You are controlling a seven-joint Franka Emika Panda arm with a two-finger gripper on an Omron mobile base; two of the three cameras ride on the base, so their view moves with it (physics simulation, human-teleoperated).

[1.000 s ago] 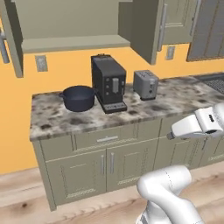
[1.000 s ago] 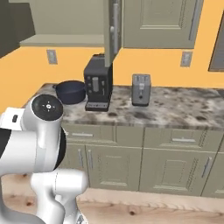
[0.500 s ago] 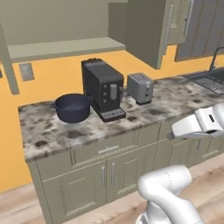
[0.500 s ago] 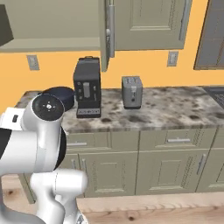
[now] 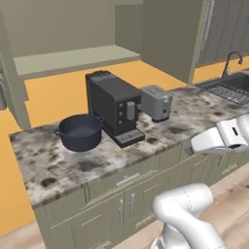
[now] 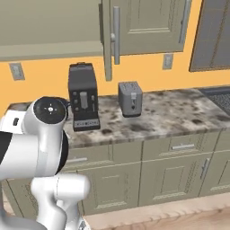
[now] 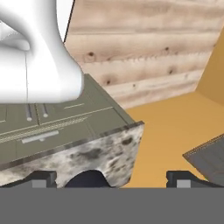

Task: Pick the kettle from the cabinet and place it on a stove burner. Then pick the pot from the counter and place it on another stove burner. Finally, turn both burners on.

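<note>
Pot (image 5: 79, 132) is sitting on counter (image 5: 194, 109), left of coffee machine (image 5: 114, 107). Gripper (image 7: 112, 177) is hanging empty, fingers spread. Pot pickup looks due; arm needs reaching over it.

Light is even and soft across all three views, no glare. The pot (image 5: 79, 132) and coffee machine (image 5: 115, 107) drop only faint shadows on the tabletop (image 5: 63, 168). Edges are clean and sharp, rendered flat, no blur, no bending at the borders.
</note>
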